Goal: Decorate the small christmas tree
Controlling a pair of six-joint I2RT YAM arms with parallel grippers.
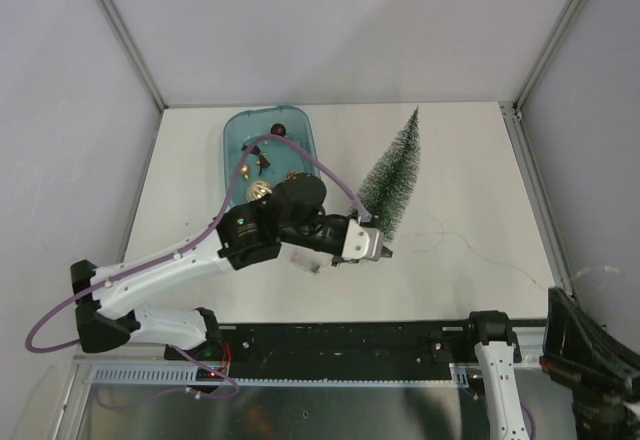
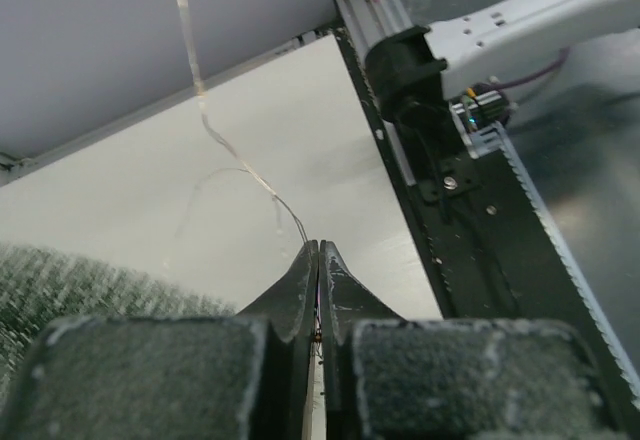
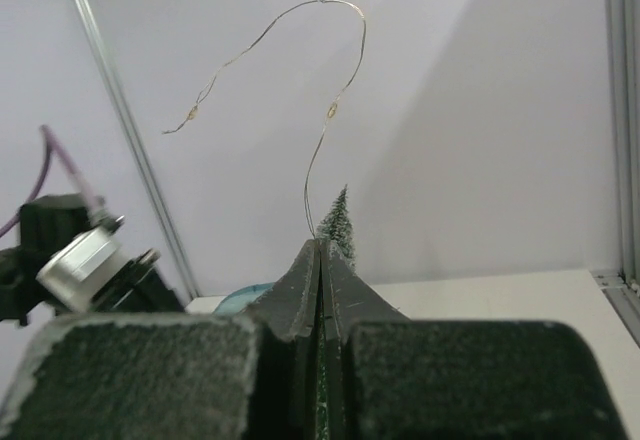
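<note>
Wire [image 3: 332, 110] pinched in L tool [image 2: 318, 245], R tool [image 3: 320, 243]

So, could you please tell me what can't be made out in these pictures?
- Base of the small christmas tree: top view, hidden behind the left jaws.
- Ornaments in the blue tray: top view, too small to identify, partly under the left arm.
- Right jaws: top view, only a dark shape cut by the lower right edge.
- Wire: top view, too thin to trace; left wrist view, runs off the top edge.

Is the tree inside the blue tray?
No, the tree is on the table, to the right of the tray.
</note>
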